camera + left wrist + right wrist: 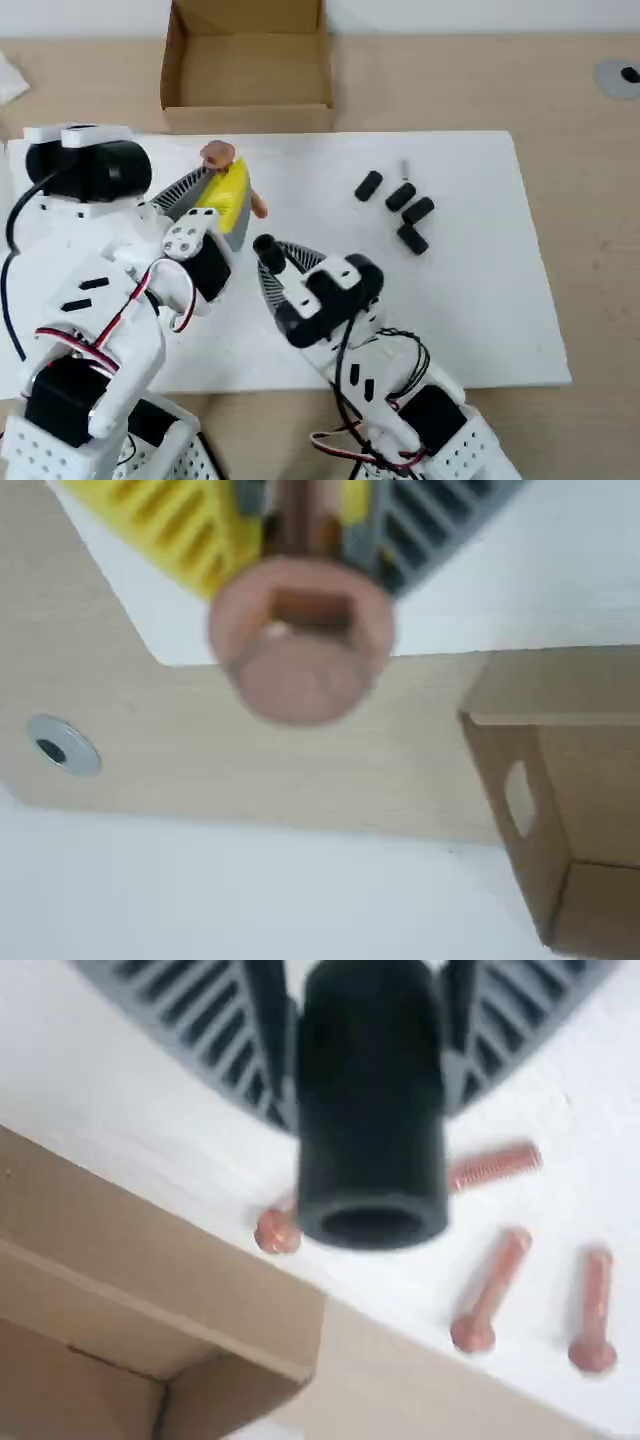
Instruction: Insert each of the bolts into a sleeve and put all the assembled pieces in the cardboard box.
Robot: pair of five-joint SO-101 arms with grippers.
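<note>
My left gripper (222, 182), with one yellow and one grey finger, is shut on a copper bolt (219, 156). In the left wrist view the bolt's head (300, 650) points out past the fingertips (300, 520). My right gripper (270, 256) is shut on a black sleeve (266, 247), just right of the left gripper; its open bore (372, 1222) faces the camera. Several loose black sleeves (400, 197) lie on the white sheet at the right. Four copper bolts (488, 1290) lie on the sheet beyond the held sleeve. The cardboard box (247, 65) stands open at the back.
The white sheet (480, 300) covers the middle of the wooden table (580, 200). A metal grommet (620, 76) is set in the table at the far right. Both arm bases stand at the front edge. The box wall (560, 810) is close beside the left gripper.
</note>
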